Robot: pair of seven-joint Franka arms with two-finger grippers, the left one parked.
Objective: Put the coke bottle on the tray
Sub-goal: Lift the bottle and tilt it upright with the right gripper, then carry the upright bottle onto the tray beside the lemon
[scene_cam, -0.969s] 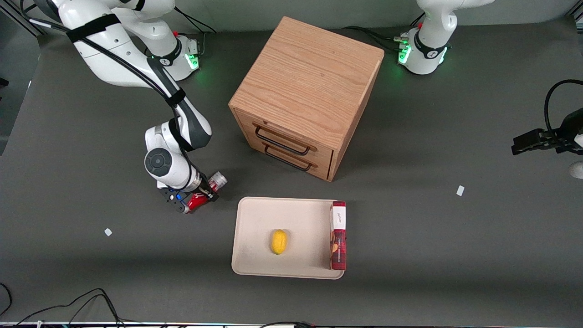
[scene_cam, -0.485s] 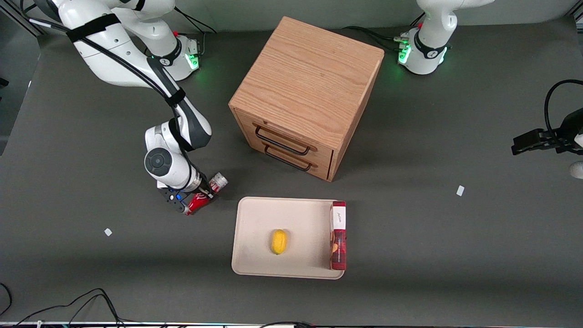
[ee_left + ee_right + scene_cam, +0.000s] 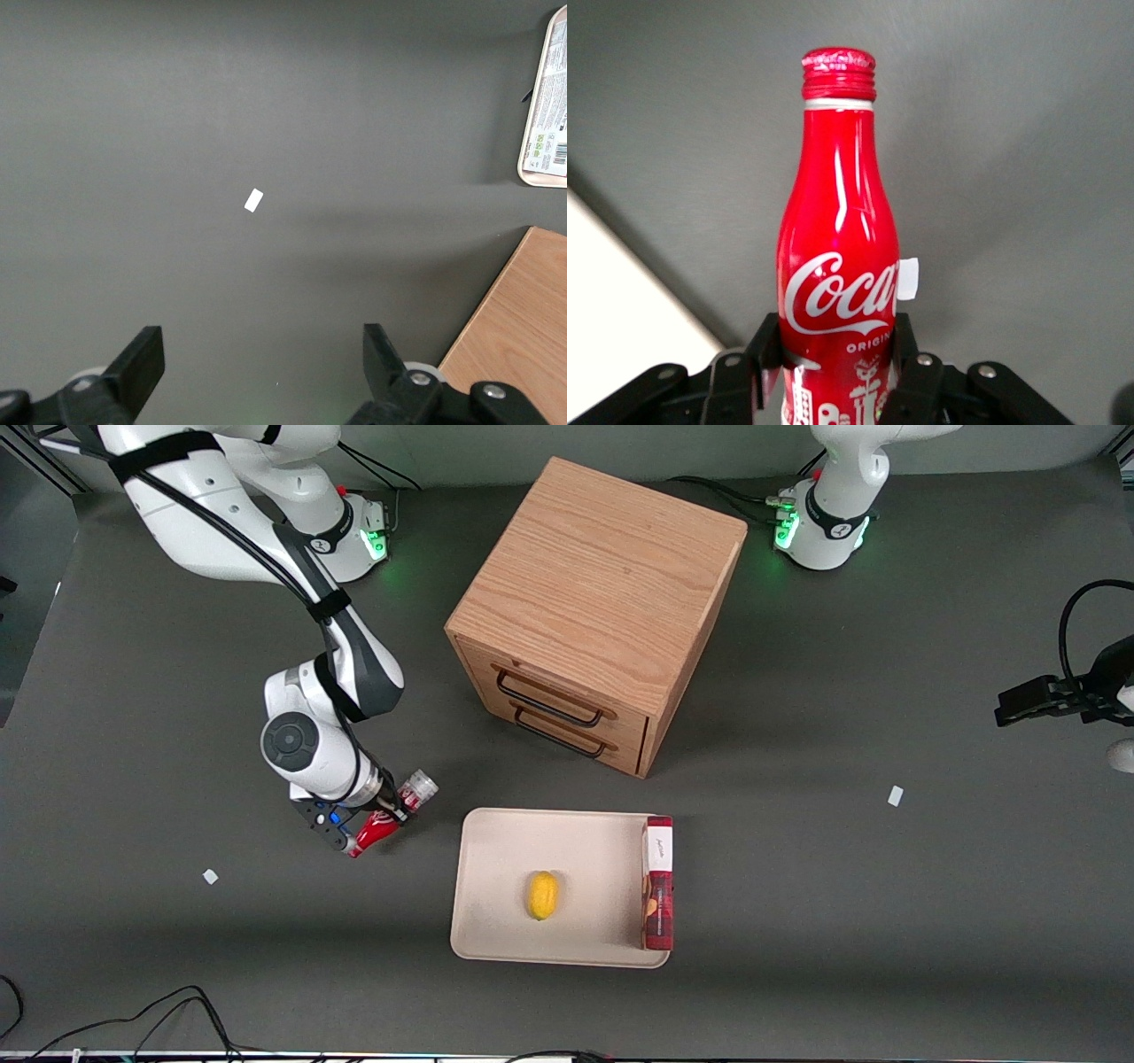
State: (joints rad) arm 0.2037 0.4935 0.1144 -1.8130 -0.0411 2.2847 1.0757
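The coke bottle (image 3: 390, 815) is a slim red bottle with a white script logo, a silver end and a narrow red neck. My right gripper (image 3: 387, 808) is shut on its body and holds it tilted just above the dark table, beside the tray toward the working arm's end. In the right wrist view the bottle (image 3: 837, 266) stands between the black fingers (image 3: 764, 350), gripper (image 3: 837, 359) closed on it. The cream-beige tray (image 3: 505, 859) lies in front of the wooden cabinet, nearer the front camera.
On the tray lie a yellow lemon (image 3: 542, 895) and a long red-and-white box (image 3: 657, 881) along one edge. A wooden drawer cabinet (image 3: 598, 611) stands mid-table. Small white tape scraps (image 3: 210, 876) (image 3: 896, 795) lie on the mat.
The right arm has shifted slightly toward the working arm's end and nearer the front camera, lifting the bottle held in the gripper. Tray, lemon and box have not moved.
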